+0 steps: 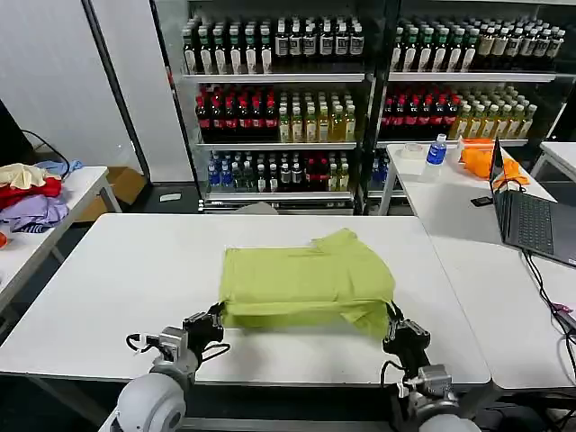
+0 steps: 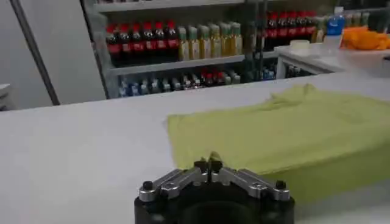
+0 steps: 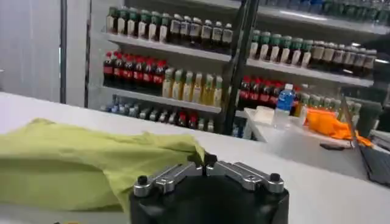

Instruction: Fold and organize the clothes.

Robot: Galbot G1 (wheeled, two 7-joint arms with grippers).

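The lime yellow-green T-shirt lies folded on the white table, near the front edge. It looks soft and a bit wrinkly, with one sleeve poking out at 1 o'clock. The left gripper pinches its corner at 8 o'clock, fingers tight together. The right gripper pinches the corner at 4 o'clock, also tight.

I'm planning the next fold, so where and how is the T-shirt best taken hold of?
Probably by its two near corners, from the table's near edge. The T-shirt has its near edge, toward the robot, held up off the table. The left end effector is shut on the near left corner and the right end effector on the near right, so moving both would carry that edge over evenly.
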